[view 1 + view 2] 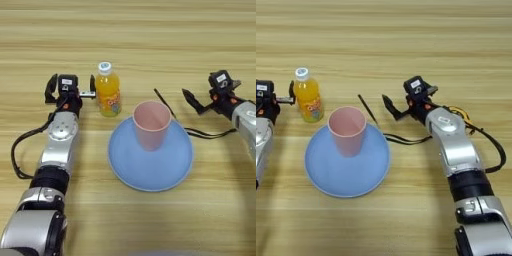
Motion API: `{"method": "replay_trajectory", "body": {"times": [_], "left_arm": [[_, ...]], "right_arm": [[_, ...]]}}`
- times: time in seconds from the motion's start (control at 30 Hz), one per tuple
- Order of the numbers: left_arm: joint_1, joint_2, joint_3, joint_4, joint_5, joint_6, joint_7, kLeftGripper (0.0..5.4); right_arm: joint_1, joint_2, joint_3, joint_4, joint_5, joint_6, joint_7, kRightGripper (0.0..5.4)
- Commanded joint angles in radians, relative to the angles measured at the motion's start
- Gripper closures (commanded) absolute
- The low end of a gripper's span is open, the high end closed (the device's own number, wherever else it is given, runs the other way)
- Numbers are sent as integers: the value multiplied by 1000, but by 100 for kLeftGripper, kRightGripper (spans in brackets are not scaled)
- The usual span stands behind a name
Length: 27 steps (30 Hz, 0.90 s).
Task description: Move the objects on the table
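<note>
A pale pink plastic cup (pixel 151 125), tapered and open at the top, is standing upright on the far part of a large round blue plate (pixel 150 165), which is lying flat near the middle of the light wood-grain table (pixel 150 40). Just to the left of the cup, off the plate's rim, a small orange juice bottle (pixel 107 90) with a white cap and a colourful label is standing upright on the wood.

A thin black cable (pixel 200 132) is being trailed across the table from behind the cup toward the right arm, passing close to the plate's right edge.

The left gripper (pixel 70 90) is being held low over the table just left of the bottle, its forearm stretched straight back toward the near left corner; its two black fingers are spread wide, one of them just beside the bottle, and nothing is being pinched. The right gripper (pixel 401 106) is being held to the right of the cup, well apart from it, with the silver forearm angled back toward the near right; its fingers are parted and nothing is being gripped between them.
</note>
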Motion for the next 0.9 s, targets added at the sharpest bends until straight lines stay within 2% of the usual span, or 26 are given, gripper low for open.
{"method": "replay_trajectory", "body": {"times": [0.03, 0.2, 0.4, 0.63, 0.9], "left_arm": [[7, -2, -11, -25, 22, 26, 7, 0], [10, -6, -11, -35, 26, 34, 9, 0], [14, -10, -9, -47, 30, 40, 9, 0], [21, -10, -7, -66, 32, 51, 6, 0], [25, -12, -6, -74, 32, 56, 6, 0]], "right_arm": [[-66, 23, 28, 63, -19, -5, 18, 3], [-133, 51, 44, 148, -35, -23, 29, 3], [-210, 89, 70, 320, -74, -81, 26, 3], [-260, 124, 84, 459, -106, -143, 24, 3], [-292, 139, 88, 577, -135, -210, 18, 3]]}}
